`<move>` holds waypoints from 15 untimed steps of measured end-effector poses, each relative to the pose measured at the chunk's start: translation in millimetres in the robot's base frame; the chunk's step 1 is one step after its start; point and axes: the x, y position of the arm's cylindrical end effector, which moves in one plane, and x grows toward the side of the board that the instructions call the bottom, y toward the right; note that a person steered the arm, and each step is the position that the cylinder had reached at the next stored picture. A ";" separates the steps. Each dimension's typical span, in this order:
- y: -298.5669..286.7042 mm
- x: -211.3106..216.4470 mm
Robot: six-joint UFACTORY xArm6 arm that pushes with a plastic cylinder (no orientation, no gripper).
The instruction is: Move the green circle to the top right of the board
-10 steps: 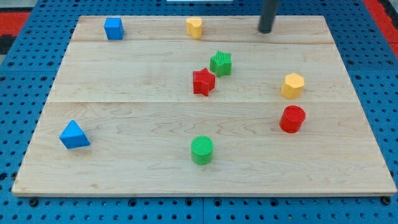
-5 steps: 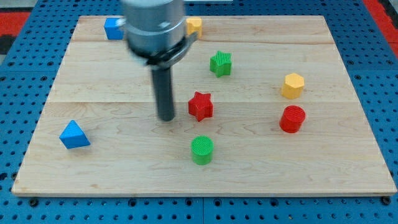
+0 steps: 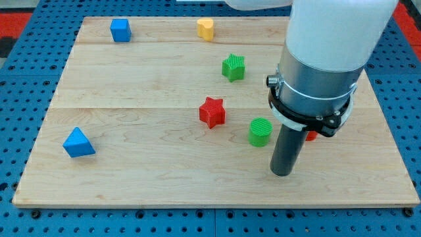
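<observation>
One wooden board [image 3: 131,85] fills most of the view, resting on a blue pegboard surface [image 3: 20,99]. The arm's large pale body [image 3: 329,39] comes next in size, reaching in from the view's top right and hiding much of the board's right side; a dark ring circles its lower end, and the straight dark rod [image 3: 287,148] drops from it. The rod carries no fingers at all, so nothing opens, closes or grips; it ends in my tip [image 3: 281,174], which sits on the board toward the view's bottom right.

Among the blocks, the blue triangular one [image 3: 78,143] lies near the board's left edge, low in the view. The green circle [image 3: 260,131] stands just left of the rod and up from my tip, near it but not clearly touching, a little right of the board's centre and well short of the top right corner. The red star [image 3: 212,112] sits to the left of the green circle, apart from it. The green star [image 3: 233,67] is above both, toward the view's top. The blue cube [image 3: 120,30] rests near the top left corner, and the yellow block [image 3: 206,29], its shape hard to read, lies along the top edge. A sliver of a red block [image 3: 310,135] peeks out right of the rod, mostly hidden.
</observation>
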 end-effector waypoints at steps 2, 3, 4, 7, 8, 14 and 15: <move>-10.7 -76.0; -2.0 -115.7; 27.4 -120.5; 46.1 -106.6; 57.5 -121.8; 79.6 -227.4; 78.7 -250.8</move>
